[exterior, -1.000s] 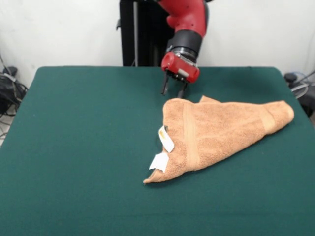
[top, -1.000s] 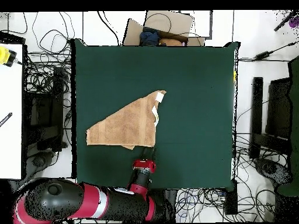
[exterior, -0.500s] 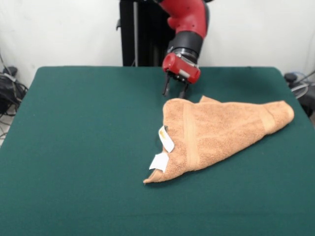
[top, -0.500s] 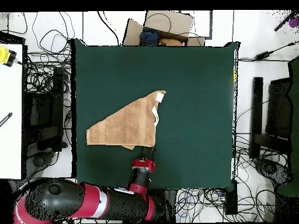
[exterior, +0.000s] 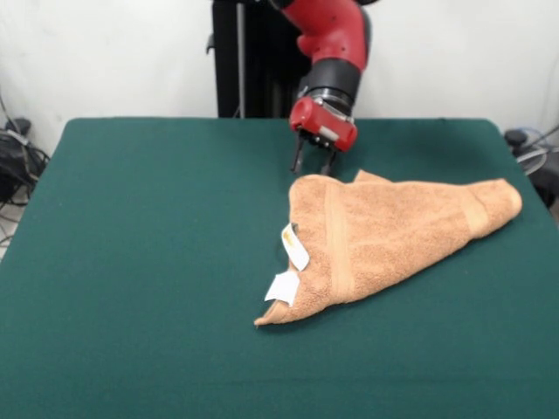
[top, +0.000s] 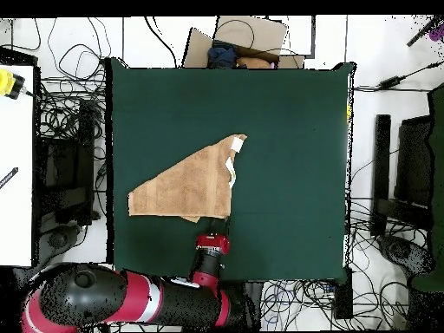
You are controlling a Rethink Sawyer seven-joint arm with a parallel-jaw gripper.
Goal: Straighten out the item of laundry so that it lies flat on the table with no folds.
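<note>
Towel [exterior: 393,231] lay folded into a triangle on the table [exterior: 148,262]; I judged unfolding not begun, gripper [exterior: 314,166] spread and empty beside its corner.

Hidden layers, cropped arm, unreadable tags

The towel [exterior: 397,231] is folded over itself, so its underside and lower layer stay covered. The two white tags [exterior: 290,266] at its 9 o'clock edge are too small to read. The arm [exterior: 332,39] is cut off at 12 o'clock; overhead, the gripper [top: 217,230] fingers blur together.
</note>
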